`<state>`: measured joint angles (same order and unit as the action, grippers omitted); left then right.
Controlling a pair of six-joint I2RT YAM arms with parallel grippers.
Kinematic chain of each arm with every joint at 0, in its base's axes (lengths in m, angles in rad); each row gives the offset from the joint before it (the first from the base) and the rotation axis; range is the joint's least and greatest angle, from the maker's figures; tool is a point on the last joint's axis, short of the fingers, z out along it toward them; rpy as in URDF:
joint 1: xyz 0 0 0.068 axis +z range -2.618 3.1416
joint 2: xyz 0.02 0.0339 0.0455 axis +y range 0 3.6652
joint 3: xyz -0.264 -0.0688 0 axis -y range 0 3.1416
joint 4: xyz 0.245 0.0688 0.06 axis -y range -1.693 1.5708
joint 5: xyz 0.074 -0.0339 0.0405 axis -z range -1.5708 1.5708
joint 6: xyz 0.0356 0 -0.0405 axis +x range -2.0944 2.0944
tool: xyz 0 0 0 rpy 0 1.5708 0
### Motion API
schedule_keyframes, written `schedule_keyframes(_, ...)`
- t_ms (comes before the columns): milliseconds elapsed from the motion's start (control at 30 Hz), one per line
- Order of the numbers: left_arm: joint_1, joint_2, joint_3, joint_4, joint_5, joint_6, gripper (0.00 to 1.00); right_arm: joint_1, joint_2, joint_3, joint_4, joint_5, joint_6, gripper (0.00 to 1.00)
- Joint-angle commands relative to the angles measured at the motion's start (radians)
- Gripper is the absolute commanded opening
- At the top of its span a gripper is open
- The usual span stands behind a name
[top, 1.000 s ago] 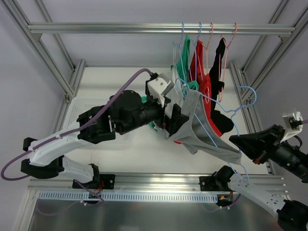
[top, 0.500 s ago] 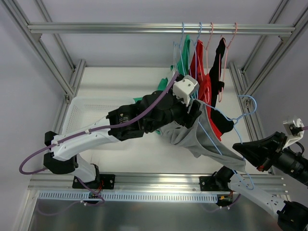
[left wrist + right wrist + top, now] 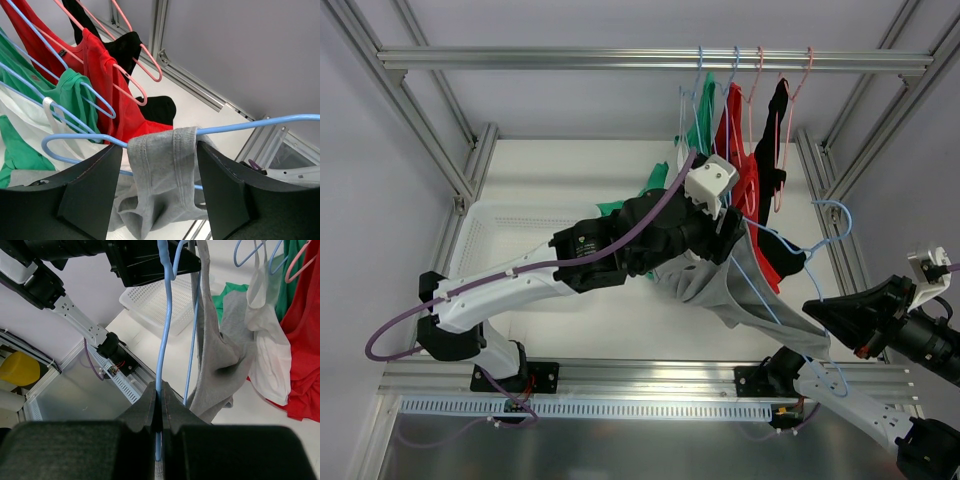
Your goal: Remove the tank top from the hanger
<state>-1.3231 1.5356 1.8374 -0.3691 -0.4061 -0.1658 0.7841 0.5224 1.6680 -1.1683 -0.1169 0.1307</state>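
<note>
My left fingers [image 3: 90, 200] stand spread astride the strap of the grey tank top [image 3: 165, 170] on the blue hanger [image 3: 250, 125], which my right fingers [image 3: 845, 308] pinch at four o'clock, so I should nip cloth only, then slide it toward nine o'clock.

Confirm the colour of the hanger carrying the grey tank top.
Light blue hanger, clearest from the left wrist.

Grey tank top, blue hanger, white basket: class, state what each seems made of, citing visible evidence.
The grey tank top: soft knit fabric, probably cotton jersey; matte, heathered, draping in folds, stitched hems. The blue hanger: thin rod, smooth slightly glossy surface; coated wire or plastic, unclear. The white basket: likely rigid moulded plastic, given its regular lattice walls.
</note>
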Motion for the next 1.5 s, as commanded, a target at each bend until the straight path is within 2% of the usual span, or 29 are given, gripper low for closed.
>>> schedule_keyframes(0,-0.010,0.015,0.005,0.052,-0.040,0.009,0.62,0.000,0.002,0.033,0.044,-0.044,0.015,0.00)
schedule_keyframes(67,-0.010,0.020,0.003,0.053,-0.051,0.012,0.52,0.000,0.002,0.039,0.045,-0.047,0.015,0.00)
schedule_keyframes(167,-0.010,0.014,-0.007,0.055,-0.060,0.009,0.25,0.000,-0.002,0.038,0.044,-0.038,0.011,0.00)
schedule_keyframes(200,-0.010,0.009,-0.015,0.055,-0.062,0.006,0.19,0.000,-0.004,0.035,0.044,-0.033,0.009,0.00)
schedule_keyframes(267,-0.010,-0.008,-0.024,0.055,-0.065,0.003,0.14,0.001,-0.012,0.023,0.044,-0.024,0.004,0.00)
schedule_keyframes(333,-0.010,-0.028,-0.035,0.056,-0.076,0.002,0.04,0.000,-0.018,0.013,0.042,-0.015,-0.003,0.00)
schedule_keyframes(400,-0.010,-0.040,-0.046,0.056,-0.106,0.005,0.00,0.000,-0.031,-0.004,0.042,-0.006,-0.014,0.00)
schedule_keyframes(567,-0.010,-0.115,-0.075,0.053,-0.227,0.006,0.00,0.000,-0.114,-0.047,0.009,-0.041,-0.051,0.00)
schedule_keyframes(767,-0.008,-0.274,-0.130,0.045,-0.244,0.054,0.00,0.001,-0.208,0.001,-0.013,-0.159,-0.063,0.00)
schedule_keyframes(900,-0.010,-0.380,-0.202,0.042,-0.172,0.077,0.00,0.001,-0.203,0.053,-0.007,-0.199,-0.059,0.00)
schedule_keyframes(967,-0.010,-0.406,-0.243,0.044,-0.071,0.074,0.00,0.000,-0.183,0.044,0.018,-0.216,-0.068,0.00)
schedule_keyframes(1067,-0.010,-0.449,-0.361,0.047,0.126,0.051,0.00,0.000,-0.165,-0.043,0.145,-0.254,-0.071,0.00)
schedule_keyframes(1133,-0.010,-0.462,-0.406,0.053,0.276,0.028,0.00,0.000,-0.150,-0.106,0.301,-0.277,-0.066,0.00)
schedule_keyframes(1167,-0.010,-0.460,-0.446,0.056,0.308,0.017,0.00,0.001,-0.134,-0.147,0.346,-0.314,-0.069,0.00)
schedule_keyframes(1300,-0.010,-0.453,-0.561,0.088,0.357,-0.078,0.00,0.000,-0.042,-0.194,0.581,-0.383,-0.079,0.00)
schedule_keyframes(1400,-0.010,-0.463,-0.673,0.131,0.354,-0.139,0.00,0.000,-0.012,-0.257,0.759,-0.325,-0.057,0.01)
schedule_keyframes(1467,-0.010,-0.486,-0.769,0.192,0.372,-0.172,0.00,0.000,-0.027,-0.309,0.862,-0.218,-0.054,0.00)
